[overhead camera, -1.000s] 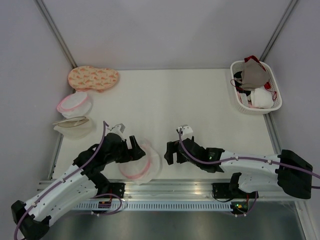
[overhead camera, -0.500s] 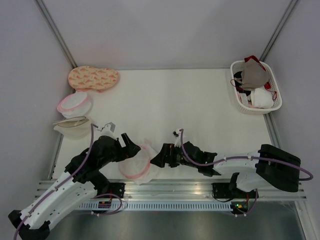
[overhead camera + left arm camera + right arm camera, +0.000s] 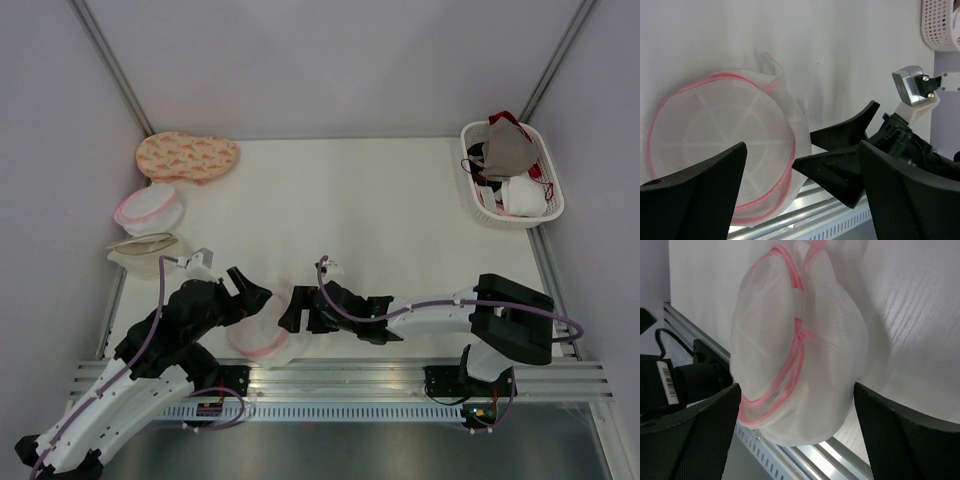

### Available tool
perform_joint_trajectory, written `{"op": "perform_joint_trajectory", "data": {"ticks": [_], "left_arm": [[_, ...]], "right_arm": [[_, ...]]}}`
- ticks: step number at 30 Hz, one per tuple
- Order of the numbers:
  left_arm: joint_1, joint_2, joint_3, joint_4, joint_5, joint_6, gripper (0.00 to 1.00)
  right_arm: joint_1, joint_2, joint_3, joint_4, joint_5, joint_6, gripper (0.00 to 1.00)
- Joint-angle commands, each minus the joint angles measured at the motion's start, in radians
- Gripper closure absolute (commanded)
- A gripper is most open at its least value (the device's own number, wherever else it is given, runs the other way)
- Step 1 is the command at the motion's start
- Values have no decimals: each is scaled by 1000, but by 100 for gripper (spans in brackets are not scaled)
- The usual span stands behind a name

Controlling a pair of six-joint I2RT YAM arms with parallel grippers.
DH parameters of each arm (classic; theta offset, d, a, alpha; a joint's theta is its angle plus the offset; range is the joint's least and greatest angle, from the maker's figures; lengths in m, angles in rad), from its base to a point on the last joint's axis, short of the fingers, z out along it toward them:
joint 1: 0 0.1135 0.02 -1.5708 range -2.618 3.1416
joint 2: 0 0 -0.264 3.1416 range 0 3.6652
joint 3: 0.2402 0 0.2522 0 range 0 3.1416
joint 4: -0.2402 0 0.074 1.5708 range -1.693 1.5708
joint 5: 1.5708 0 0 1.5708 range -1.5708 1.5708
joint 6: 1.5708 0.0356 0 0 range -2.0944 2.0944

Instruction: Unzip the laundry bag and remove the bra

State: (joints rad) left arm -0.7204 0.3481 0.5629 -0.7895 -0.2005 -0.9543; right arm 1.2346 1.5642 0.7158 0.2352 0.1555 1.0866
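Observation:
The laundry bag (image 3: 262,335), a small round white mesh dome with a pink zipper rim, lies at the table's near edge, partly over the metal rail. Through the mesh it looks empty (image 3: 720,145). My left gripper (image 3: 254,291) hangs open just left of and above it. Facing the bag's right side, my right gripper (image 3: 295,312) is open, its black fingers (image 3: 840,170) close to the mesh. The bag (image 3: 800,355) sits between that gripper's spread fingers without being pinched. A taupe bra (image 3: 507,148) lies on top of the far-right basket.
A white basket (image 3: 548,214) at the back right also holds red, black and white garments. Along the left edge lie an orange patterned pad (image 3: 187,155), a fuller pink-rimmed bag (image 3: 148,208) and a beige-rimmed bag (image 3: 145,252). A metal rail (image 3: 360,375) runs along the near edge.
My right arm has stretched left until its gripper reaches the bag. The left gripper has drawn back left, and the bag has shifted slightly left toward the rail.

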Motion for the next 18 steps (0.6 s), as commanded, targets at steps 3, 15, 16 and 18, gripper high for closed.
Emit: {"op": "perform_joint_trajectory", "data": {"ticks": [3,15,16,18], "left_arm": [[-4,-49,49,-39,-27,-46,5],[-4,-130,86,-105,-62,-57,6],[-4,-130,86,-105,-54,-55,6],[-4,-139,84,-103,-50,-57,6]], "right_arm": [[9,111,85,-91,81,26,9],[11,211,155,-36,65,-16,100],[11,194,152,-54,88,-25,99],[9,166,142,-89,128,-31,100]]}}
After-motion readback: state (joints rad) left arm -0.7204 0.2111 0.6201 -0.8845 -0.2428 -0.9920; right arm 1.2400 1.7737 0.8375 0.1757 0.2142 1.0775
